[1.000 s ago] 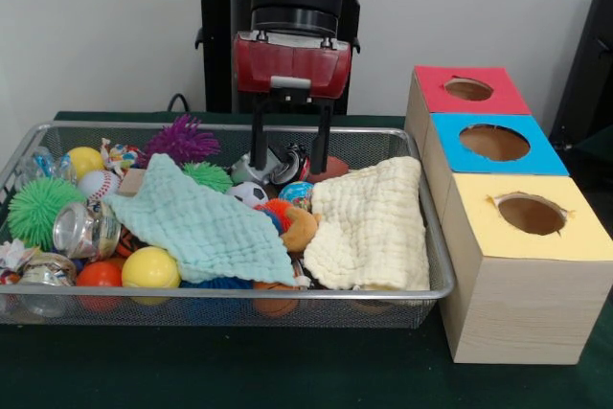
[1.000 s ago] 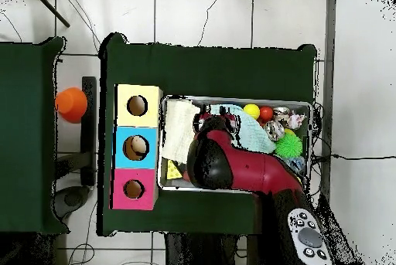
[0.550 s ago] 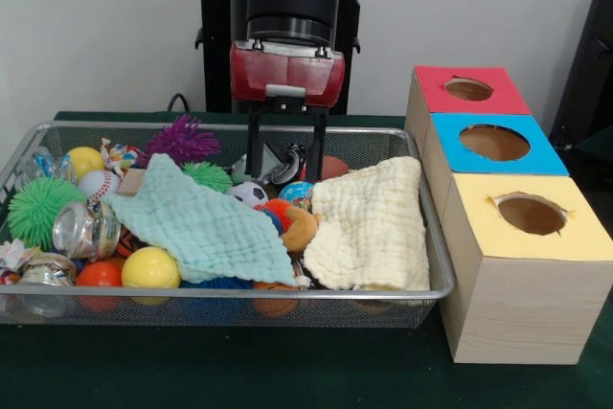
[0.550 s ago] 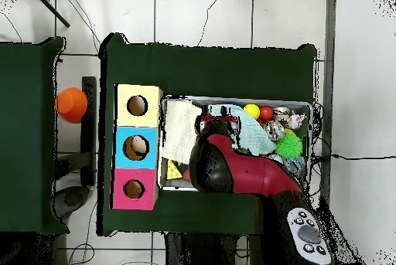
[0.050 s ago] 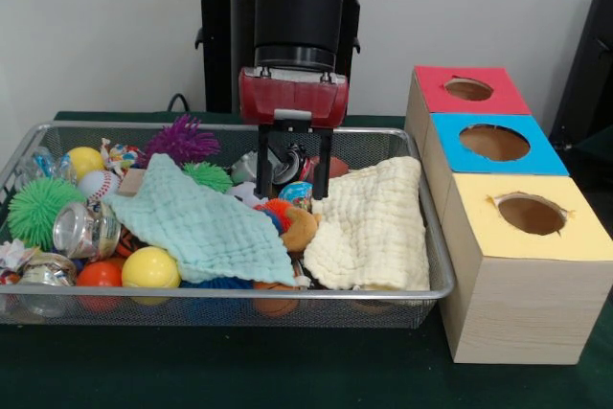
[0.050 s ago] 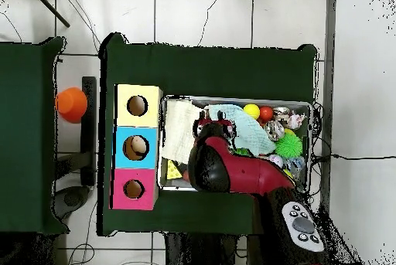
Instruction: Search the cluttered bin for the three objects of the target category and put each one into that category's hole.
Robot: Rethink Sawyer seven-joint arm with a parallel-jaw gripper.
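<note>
I've got the gripper [image 5: 293, 186] spread open over the bin [image 5: 421, 237] middle — drop straight between the cloths, avoid snagging the cream cloth [image 5: 369, 222].

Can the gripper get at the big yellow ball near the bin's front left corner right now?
Probably yes: the yellow ball lies uncovered beside the green cloth, nothing over it; the open gripper hangs farther back.

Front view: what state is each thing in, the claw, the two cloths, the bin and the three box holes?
claw: open, hanging above the bin, holding nothing visible
mint green cloth: spread flat over toys
cream cloth: crumpled, draped over toys in the bin
wire mesh bin: full, cluttered
red box hole: uncovered
blue box hole: uncovered
yellow box hole: uncovered, ragged rim
</note>
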